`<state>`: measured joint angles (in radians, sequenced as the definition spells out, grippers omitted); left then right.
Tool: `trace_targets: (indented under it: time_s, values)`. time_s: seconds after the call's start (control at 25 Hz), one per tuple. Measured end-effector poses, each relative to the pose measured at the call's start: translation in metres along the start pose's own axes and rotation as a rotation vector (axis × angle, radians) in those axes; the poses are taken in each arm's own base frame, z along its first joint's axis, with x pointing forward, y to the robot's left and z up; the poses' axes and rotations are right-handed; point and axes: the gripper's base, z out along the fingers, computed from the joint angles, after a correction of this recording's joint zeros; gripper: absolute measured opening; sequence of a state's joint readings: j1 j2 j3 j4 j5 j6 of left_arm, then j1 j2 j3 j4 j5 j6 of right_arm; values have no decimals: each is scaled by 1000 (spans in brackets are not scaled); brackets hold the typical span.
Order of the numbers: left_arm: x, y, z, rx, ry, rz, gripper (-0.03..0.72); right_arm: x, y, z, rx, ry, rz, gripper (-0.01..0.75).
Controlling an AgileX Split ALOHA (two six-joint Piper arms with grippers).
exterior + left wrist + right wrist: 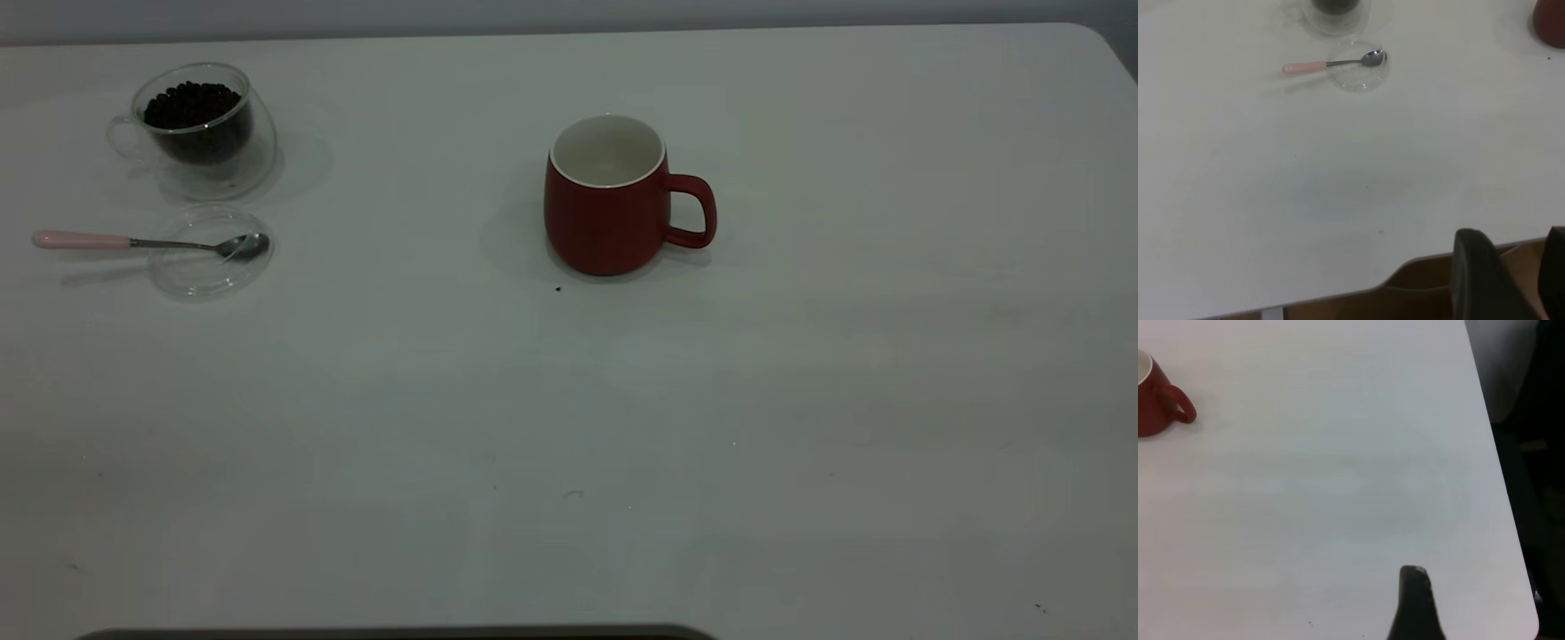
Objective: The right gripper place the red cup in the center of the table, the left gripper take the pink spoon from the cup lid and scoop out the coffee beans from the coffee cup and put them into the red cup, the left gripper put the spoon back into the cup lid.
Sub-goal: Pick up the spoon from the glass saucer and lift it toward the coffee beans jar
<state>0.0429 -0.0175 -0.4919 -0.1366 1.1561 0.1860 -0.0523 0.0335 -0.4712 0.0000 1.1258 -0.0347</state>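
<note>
No writing or label shows on anything. The red cup (607,200) stands upright midway along the table's (800,400) far edge, handle toward the right edge; the coffee cup (200,129) holding coffee beans (193,107) sits near the far left corner, with the cup lid (209,252) just beside it on the near side and the pink spoon (147,241) lying bowl-in-lid, handle toward the left edge. The left gripper (1511,280) hangs over the near edge, fingers parted around nothing; of the right gripper (1415,607), near the right edge, one finger shows, so its opening cannot be told.

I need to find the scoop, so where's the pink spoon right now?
In the exterior view the pink spoon is at the table's far left, its bowl resting in the cup lid and its handle pointing left, just in front of the coffee cup.
</note>
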Motion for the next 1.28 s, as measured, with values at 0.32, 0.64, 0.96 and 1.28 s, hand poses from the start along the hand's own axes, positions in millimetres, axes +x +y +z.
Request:
trace_targets:
  time_s: [0.32,0.64,0.96,1.28]
  values:
    - [0,0,0,0,0,-2,277,0,0,0,0,0,-5,591]
    - [0,0,0,0,0,-2,277,0,0,0,0,0,-6,591]
    - [-1,0,0,-2,-9,-2,277,0,0,0,0,0,-6,591]
    - [-2,0,0,-4,-23,-1,277,0,0,0,0,0,-6,591]
